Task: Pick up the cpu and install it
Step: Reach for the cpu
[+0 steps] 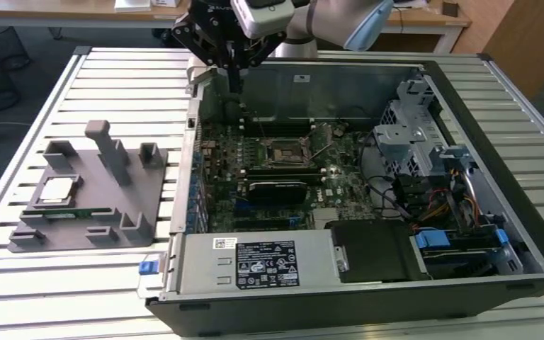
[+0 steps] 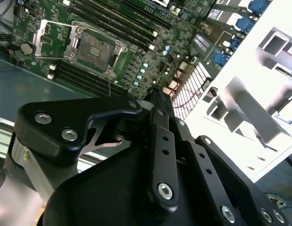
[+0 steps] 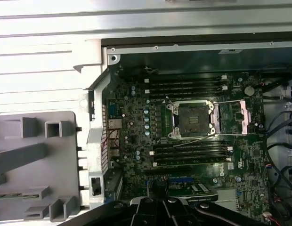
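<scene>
Resting flat on the grey holder (image 1: 111, 234), the cpu (image 1: 57, 190) sits outside the case (image 1: 348, 304), beyond its wall on the exterior view's left. The gripper (image 1: 237, 74) hangs over the case's far corner on that same side, fingers pressed together on nothing. The cpu lies well apart from it, outward from the case and nearer the camera. Inside the case the socket (image 1: 282, 151) stands open and empty.

No print can be read; the black label (image 1: 266, 264) on the power supply (image 1: 206, 273), at six o'clock in the case (image 1: 348, 312), is too small.
</scene>
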You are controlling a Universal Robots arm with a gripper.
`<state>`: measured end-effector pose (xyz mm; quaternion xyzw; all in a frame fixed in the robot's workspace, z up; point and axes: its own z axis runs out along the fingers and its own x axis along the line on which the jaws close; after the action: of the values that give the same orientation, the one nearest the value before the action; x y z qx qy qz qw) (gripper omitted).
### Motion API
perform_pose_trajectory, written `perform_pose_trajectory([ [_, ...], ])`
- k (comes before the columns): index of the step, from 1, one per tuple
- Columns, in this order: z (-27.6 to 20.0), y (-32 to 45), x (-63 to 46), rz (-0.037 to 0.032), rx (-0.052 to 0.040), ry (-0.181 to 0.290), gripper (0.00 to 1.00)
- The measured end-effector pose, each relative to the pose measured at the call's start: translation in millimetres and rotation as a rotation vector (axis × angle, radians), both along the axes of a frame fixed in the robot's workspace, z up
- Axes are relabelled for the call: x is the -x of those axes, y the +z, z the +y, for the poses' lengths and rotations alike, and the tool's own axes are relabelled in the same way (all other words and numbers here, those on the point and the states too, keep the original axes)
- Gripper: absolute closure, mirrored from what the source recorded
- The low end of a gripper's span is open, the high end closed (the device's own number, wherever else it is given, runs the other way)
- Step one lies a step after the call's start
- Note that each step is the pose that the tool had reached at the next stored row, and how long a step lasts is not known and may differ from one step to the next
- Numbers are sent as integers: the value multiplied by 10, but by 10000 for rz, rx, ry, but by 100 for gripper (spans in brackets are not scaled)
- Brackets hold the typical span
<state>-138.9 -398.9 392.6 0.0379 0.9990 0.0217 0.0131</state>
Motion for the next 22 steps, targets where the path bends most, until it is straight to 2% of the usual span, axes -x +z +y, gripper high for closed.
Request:
perform_pose_trajectory([
  [16,3,-4,164,0,0,0,89],
  [22,7,-5,288,0,0,-1,89],
])
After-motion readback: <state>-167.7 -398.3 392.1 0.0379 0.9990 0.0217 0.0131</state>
